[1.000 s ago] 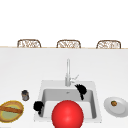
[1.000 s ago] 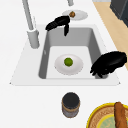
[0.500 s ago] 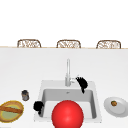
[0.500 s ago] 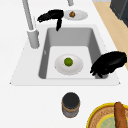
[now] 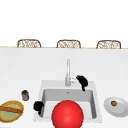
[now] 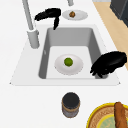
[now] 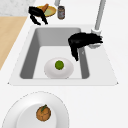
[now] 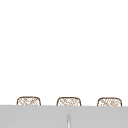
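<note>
Two black robot hands hang over a white sink [image 5: 96, 100]. Right robot hand [image 5: 82, 81], fingers relaxed and drooping, empty, hovers at the sink's back rim just beside the faucet [image 5: 67, 72]. Left robot hand [image 5: 38, 106], fingers loosely bent, grasping nothing, floats at the sink's front-left corner. A lime [image 6: 68, 61] rests on a white plate [image 6: 76, 67] in the sink; a dark jar [image 5: 25, 95] stands on the counter [image 5: 30, 70] left of the sink.

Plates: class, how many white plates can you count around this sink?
2. One white plate lies in the sink basin under a green fruit; the other sits on the counter right of the sink.
</note>
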You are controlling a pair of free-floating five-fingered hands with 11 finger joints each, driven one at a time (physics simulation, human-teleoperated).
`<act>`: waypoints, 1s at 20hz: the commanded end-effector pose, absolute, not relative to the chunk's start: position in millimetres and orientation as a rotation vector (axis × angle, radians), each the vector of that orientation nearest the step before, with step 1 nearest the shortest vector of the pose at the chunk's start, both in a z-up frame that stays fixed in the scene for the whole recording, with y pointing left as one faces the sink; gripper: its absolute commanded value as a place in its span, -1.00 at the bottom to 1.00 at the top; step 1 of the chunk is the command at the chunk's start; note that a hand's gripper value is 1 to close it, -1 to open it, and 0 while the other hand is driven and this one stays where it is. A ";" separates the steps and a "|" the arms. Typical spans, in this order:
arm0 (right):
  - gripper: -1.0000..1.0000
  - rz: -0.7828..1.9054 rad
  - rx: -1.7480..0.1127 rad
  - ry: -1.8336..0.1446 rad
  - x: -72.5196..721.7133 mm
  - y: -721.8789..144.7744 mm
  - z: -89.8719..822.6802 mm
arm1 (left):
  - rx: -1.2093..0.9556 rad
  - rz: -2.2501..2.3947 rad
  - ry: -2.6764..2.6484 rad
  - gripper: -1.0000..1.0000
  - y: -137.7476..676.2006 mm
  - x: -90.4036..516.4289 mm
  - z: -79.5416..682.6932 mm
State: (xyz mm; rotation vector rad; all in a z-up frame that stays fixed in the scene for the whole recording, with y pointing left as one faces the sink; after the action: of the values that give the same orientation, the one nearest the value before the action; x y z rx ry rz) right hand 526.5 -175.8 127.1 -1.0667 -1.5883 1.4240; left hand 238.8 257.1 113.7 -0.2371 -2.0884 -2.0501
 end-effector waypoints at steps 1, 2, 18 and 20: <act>-1.00 1.433 -1.043 -1.570 538.7 -178.8 137.1 | -0.237 -2.050 -2.088 0.00 257.1 238.8 113.7; -1.00 1.425 -1.054 -1.594 530.8 -189.1 146.8 | -0.237 -2.050 -2.088 0.00 257.1 238.8 113.7; -1.00 1.489 -0.954 -1.481 563.9 -170.2 193.5 | -0.237 -2.050 -2.088 0.00 257.1 238.8 113.7; -1.00 1.521 -0.920 -1.445 571.0 -161.9 183.0 | -0.237 -2.050 -2.088 0.00 257.1 238.8 113.7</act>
State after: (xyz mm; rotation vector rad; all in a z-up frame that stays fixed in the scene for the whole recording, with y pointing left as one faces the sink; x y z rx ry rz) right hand 560.1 -172.2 193.2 -0.9780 -1.5341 1.4748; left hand 238.8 257.1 113.7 -0.2371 -2.0884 -2.0501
